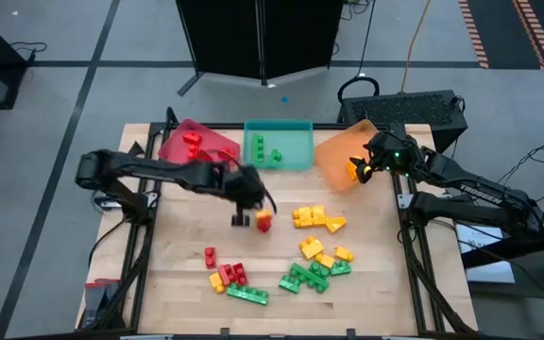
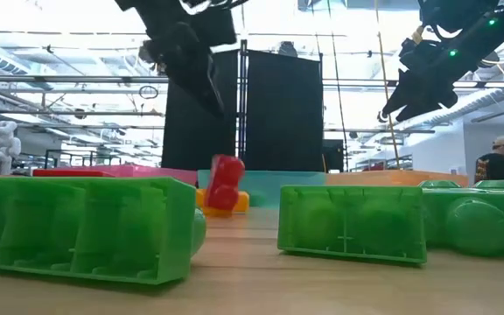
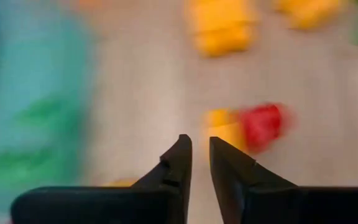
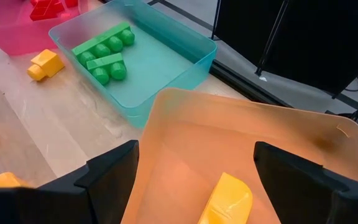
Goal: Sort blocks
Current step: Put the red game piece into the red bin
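Note:
My left gripper (image 1: 242, 218) hangs shut and empty above the table's middle; its fingers (image 3: 182, 155) hold nothing. Just beside it on the wood a red block (image 1: 264, 218) leans against the near side of a yellow block (image 3: 225, 127); the low view shows the red block (image 2: 226, 182) tilted. My right gripper (image 4: 194, 149) stands open over the orange tray (image 1: 333, 149), its fingers on either side of a yellow block (image 4: 229, 199) that lies in the tray, apart from it. More loose blocks lie toward the near edge: yellow (image 1: 314, 217), green (image 1: 305, 277) and red (image 1: 231, 274).
The red tray (image 1: 217, 144) holds red blocks (image 1: 192, 142), and the teal tray (image 1: 296, 156) holds green blocks (image 4: 101, 53); both stand at the far edge, left of the orange tray. Big green blocks (image 2: 86, 227) fill the low view's foreground.

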Robot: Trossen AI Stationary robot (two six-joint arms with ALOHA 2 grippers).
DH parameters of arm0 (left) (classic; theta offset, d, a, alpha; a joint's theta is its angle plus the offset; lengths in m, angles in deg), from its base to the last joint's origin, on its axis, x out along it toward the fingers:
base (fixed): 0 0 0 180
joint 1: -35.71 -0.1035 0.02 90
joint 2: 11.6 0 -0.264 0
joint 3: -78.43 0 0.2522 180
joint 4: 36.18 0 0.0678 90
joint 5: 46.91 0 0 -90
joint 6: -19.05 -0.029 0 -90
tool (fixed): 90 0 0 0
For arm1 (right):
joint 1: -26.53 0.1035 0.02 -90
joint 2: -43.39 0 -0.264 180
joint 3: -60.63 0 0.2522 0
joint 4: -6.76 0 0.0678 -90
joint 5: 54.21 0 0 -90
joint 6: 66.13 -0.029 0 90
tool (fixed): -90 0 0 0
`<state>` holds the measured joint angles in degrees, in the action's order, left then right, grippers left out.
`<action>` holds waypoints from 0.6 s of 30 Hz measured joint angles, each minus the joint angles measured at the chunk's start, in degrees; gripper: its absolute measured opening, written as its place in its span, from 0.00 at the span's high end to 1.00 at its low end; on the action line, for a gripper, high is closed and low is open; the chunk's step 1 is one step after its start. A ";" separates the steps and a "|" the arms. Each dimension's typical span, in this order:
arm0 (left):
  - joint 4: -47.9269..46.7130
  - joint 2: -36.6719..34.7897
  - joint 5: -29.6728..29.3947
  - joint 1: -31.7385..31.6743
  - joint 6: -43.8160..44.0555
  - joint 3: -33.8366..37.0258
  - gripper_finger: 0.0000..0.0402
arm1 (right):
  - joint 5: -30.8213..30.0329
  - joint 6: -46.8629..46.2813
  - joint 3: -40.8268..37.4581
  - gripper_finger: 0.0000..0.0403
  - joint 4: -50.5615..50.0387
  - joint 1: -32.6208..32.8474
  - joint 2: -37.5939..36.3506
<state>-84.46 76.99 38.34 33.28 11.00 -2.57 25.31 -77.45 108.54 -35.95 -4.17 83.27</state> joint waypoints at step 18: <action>10.90 -3.38 19.31 -1.28 4.59 0.13 0.75 | 0.08 0.48 -0.01 0.22 -0.39 0.02 0.02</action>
<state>-73.57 73.61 57.66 32.00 15.58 -2.44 25.40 -76.97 108.53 -36.35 -4.15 83.29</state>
